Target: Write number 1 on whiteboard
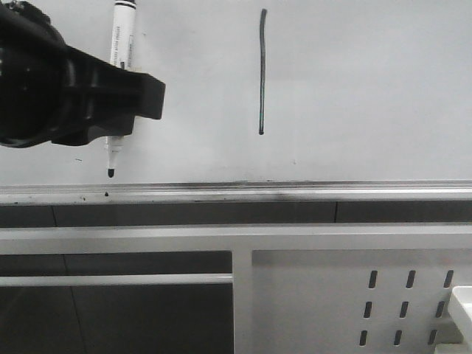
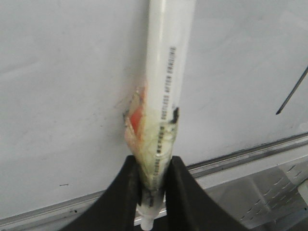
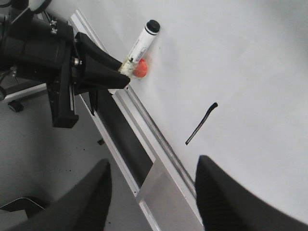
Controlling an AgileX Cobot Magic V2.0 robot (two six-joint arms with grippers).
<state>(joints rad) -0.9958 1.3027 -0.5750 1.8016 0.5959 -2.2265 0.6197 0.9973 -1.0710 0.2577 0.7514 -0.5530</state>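
left claw grips marker | number 1 on whiteboard

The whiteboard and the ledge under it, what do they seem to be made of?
The whiteboard looks like a smooth, glossy white-grey coated panel; the marker line sits crisply on it. The ledge seems to be brushed silver metal, likely aluminium, judging by its streaky sheen.

Even, soft light — blurred close-ups

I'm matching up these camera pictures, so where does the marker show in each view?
Front view: marker upper left, upright, tip down near the ledge, held by the left gripper.
Left wrist view: marker centre, running up from the gripper.
Right wrist view: marker upper centre.
Shared landmark: the black stroke.
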